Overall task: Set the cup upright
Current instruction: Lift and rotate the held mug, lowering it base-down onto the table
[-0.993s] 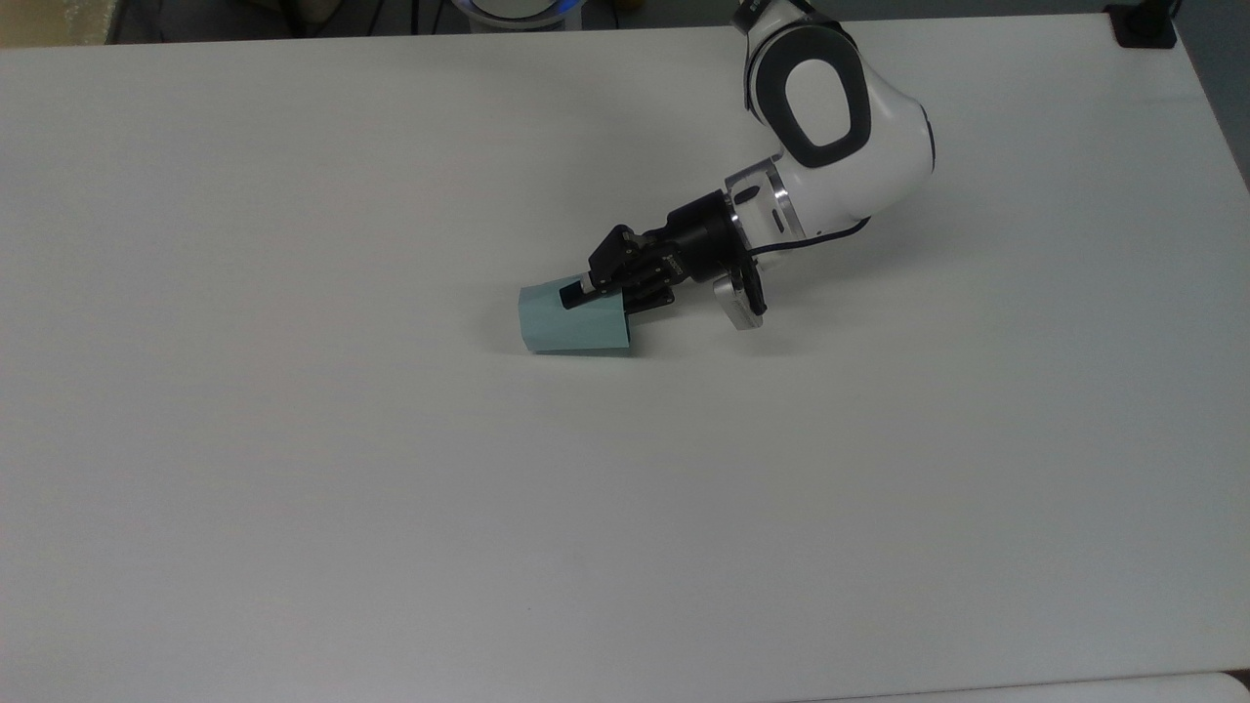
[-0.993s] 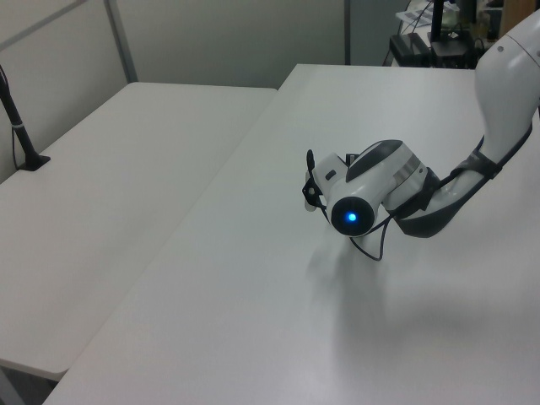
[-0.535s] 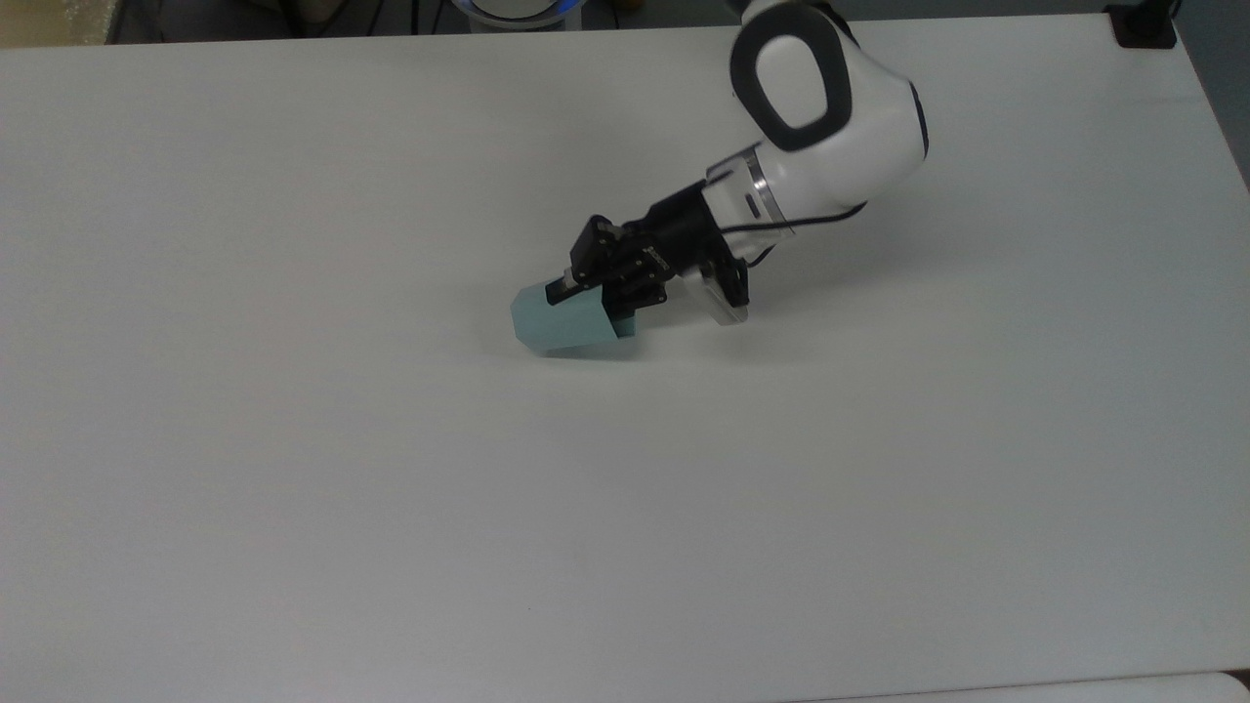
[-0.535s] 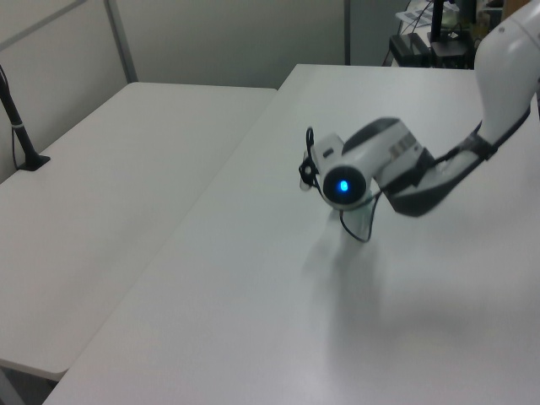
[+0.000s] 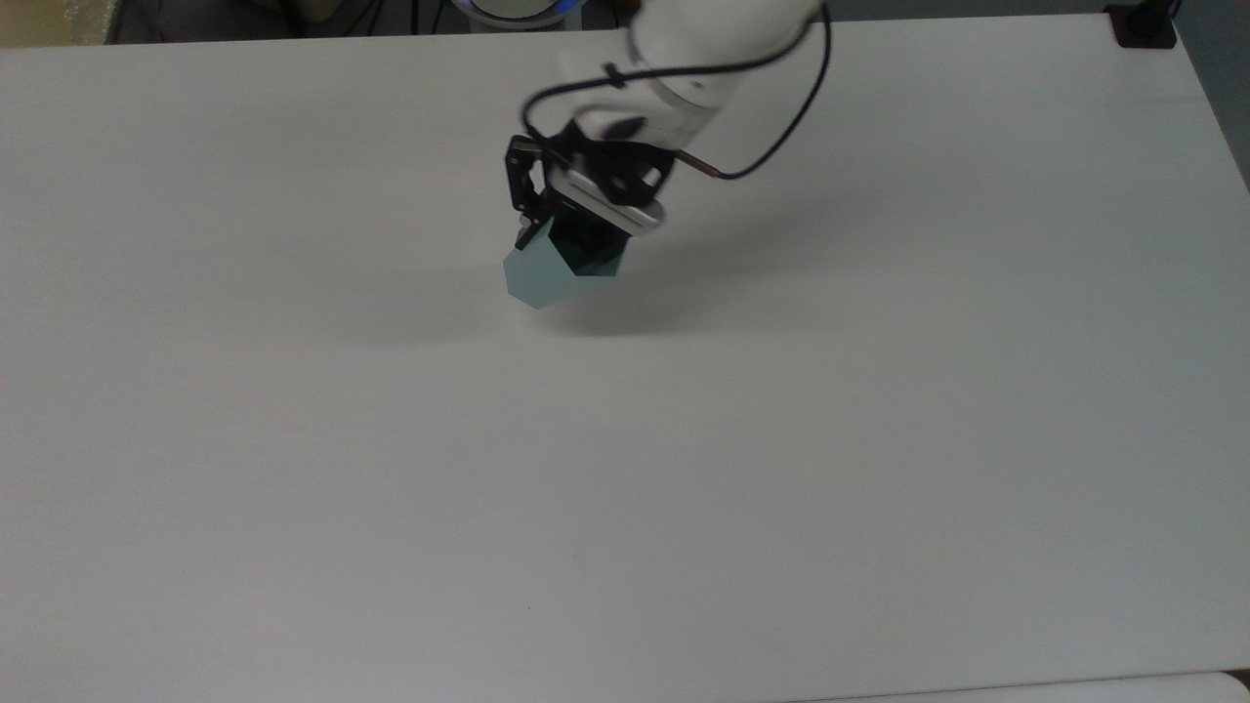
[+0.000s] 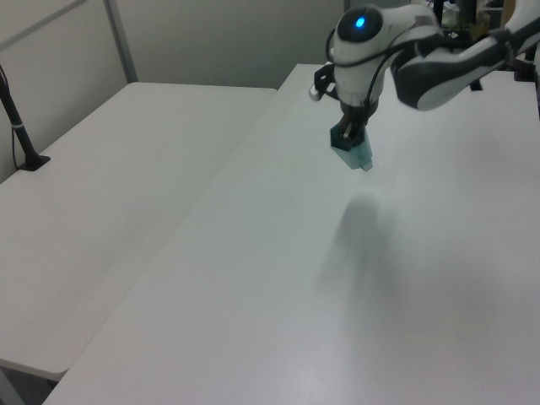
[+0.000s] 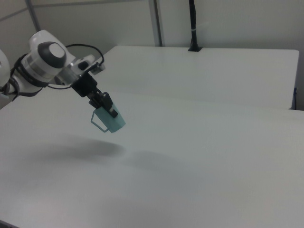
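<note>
While gripper (image 7: 108, 112) pinches cup (image 7: 110, 122), arm angles downward.

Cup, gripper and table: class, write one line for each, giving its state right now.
cup: held off the table, tilted, not yet upright, handle on the right view's left.
gripper: shut on the cup at its rim, raised above the table.
table: bare white top, with the cup's shadow on it.
</note>
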Robot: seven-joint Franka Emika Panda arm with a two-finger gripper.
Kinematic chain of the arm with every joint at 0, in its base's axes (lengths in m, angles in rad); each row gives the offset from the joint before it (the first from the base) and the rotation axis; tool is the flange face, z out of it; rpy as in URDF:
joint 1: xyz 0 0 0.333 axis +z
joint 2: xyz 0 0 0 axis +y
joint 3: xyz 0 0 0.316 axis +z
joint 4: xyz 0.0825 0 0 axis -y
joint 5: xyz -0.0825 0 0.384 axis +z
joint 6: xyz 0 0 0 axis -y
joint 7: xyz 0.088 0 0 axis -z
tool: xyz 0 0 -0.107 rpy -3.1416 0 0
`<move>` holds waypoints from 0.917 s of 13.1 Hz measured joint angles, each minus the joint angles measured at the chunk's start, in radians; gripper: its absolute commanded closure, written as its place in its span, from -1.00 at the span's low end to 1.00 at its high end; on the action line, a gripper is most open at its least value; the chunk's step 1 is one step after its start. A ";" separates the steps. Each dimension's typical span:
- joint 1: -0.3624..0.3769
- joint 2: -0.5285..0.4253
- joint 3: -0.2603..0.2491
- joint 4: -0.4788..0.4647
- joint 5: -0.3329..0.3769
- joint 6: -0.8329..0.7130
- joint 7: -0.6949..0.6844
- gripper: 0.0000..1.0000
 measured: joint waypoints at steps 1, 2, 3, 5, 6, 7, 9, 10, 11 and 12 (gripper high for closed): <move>-0.045 -0.053 0.000 -0.066 0.081 0.067 -0.025 1.00; -0.094 -0.100 -0.001 -0.126 0.195 0.124 -0.102 1.00; -0.146 -0.142 -0.002 -0.175 0.324 0.154 -0.212 1.00; -0.210 -0.189 -0.005 -0.220 0.454 0.166 -0.334 1.00; -0.242 -0.208 -0.006 -0.239 0.493 0.167 -0.381 1.00; -0.283 -0.228 -0.008 -0.272 0.533 0.183 -0.435 1.00; -0.321 -0.237 -0.009 -0.330 0.567 0.255 -0.469 1.00; -0.334 -0.235 -0.009 -0.375 0.573 0.319 -0.476 1.00; -0.341 -0.231 -0.009 -0.422 0.575 0.388 -0.476 1.00; -0.342 -0.228 -0.009 -0.451 0.579 0.427 -0.476 1.00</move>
